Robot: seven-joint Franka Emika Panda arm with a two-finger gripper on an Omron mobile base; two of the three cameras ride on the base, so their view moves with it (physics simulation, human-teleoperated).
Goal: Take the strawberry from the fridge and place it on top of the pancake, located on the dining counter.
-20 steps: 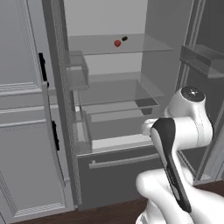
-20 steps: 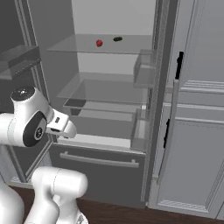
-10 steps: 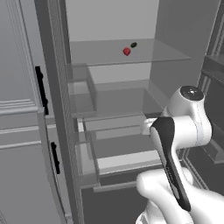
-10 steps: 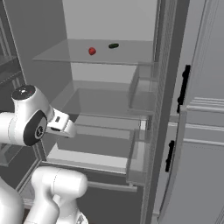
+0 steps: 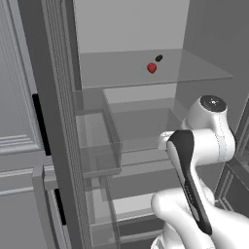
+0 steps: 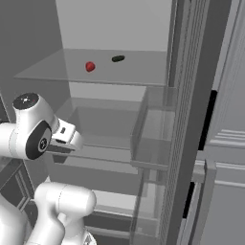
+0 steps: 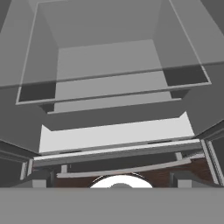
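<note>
The fridge (image 5: 63, 97) stands open in front of me, with a pale interior and clear glass shelves. The strawberry (image 5: 151, 68) (image 6: 90, 66), a tiny bright red berry, lies on the upper glass shelf (image 6: 48, 74). My gripper (image 6: 66, 137) hangs well below and in front of that shelf, at the height of the middle shelves. Its fingers are hidden behind the hand, so I cannot tell its state. The hand view looks down onto the lower shelves and a pale drawer (image 7: 113, 133). The pancake and the dining counter are out of view.
A small dark item (image 5: 158, 58) (image 6: 117, 59) lies just behind the strawberry. Clear door bins (image 5: 97, 141) (image 6: 155, 139) jut out beside the shelves. Light grey panelled cabinets (image 5: 19, 146) (image 6: 229, 143) flank the fridge. Dark wood floor (image 7: 153, 175) lies below.
The base has driven closer to the fridge, so the whole scene has grown and the strawberry's shelf looms nearer. The arm keeps the same pose.
</note>
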